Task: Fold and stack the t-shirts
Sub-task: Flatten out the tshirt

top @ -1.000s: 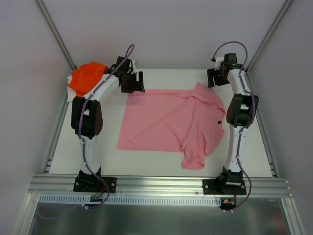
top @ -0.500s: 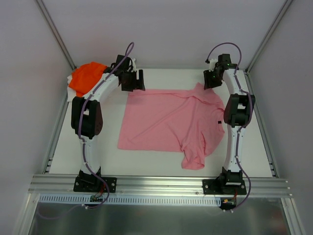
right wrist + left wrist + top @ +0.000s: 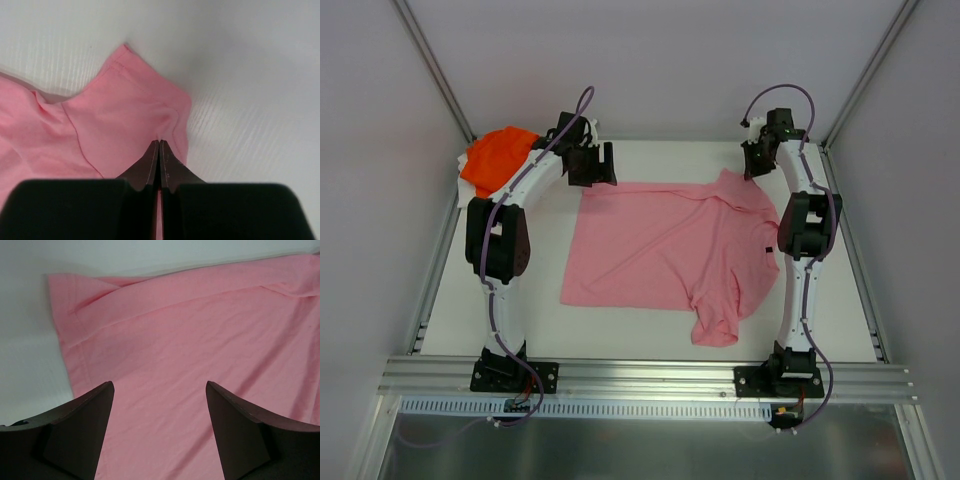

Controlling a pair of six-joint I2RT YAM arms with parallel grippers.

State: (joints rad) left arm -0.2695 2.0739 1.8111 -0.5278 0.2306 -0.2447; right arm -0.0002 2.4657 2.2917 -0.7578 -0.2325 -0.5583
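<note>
**A:** left wrist cam only gets part of the pink shirt point(image 3: 200, 340). It runs off the frame to the right of the left pincer point(image 3: 159, 385) and back under it, and the pincer's own lower half is cropped at the bottom edge

**B:** same on the right. The right pincer point(image 3: 159, 144) covers the cloth behind its tips, and its body is just a dark blur. On the top cam the orange shirt point(image 3: 490, 160), out to the left pincer's left, is half hidden behind the left arm point(image 3: 535, 172), and the right pincer's too small up there to read
</note>
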